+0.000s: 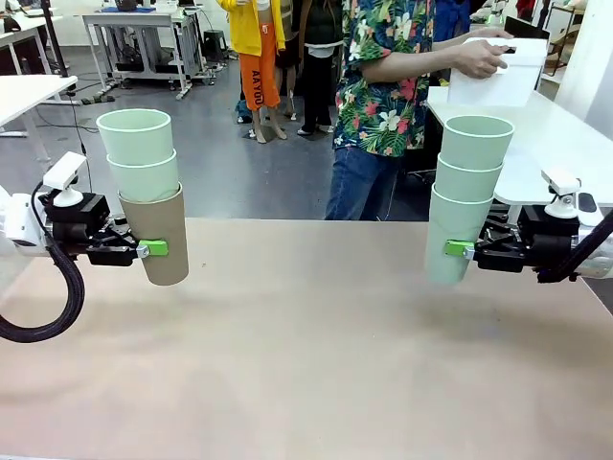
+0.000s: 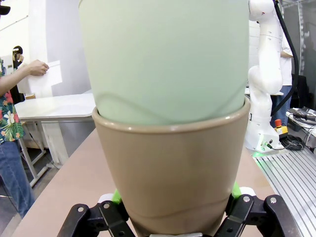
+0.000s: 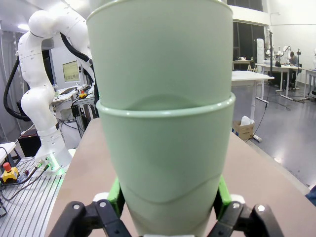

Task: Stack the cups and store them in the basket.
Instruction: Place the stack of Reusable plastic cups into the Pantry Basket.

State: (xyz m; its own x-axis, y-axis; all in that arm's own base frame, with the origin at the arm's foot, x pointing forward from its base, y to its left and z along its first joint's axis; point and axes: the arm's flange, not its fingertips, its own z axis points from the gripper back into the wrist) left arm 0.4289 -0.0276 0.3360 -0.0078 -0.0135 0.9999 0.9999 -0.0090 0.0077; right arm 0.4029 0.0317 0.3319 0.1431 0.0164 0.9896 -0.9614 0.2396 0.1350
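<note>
Left gripper (image 1: 156,249) clamped on tan cup (image 1: 158,225), two mint cups (image 1: 140,153) nested above it, upright. Right gripper (image 1: 454,248) clamps three-mint stack (image 1: 466,187), upright. Basket (image 1: 498,84) beyond right gripper, higher (person's hand (image 1: 477,57) on it); right arm nearer.

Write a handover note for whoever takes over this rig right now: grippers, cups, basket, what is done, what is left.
Left gripper: shut on the tan-brown cup, which has two mint cups nested in it; the stack is upright.
Right gripper: shut on the bottom cup of a stack of three mint cups, also upright.
Basket: at the white side table at the far right, with the person's hand on it. It holds no cups that I can see.
Done: all six cups are nested into two stacks of three.
Left: join the two stacks, then put them in the basket.
</note>
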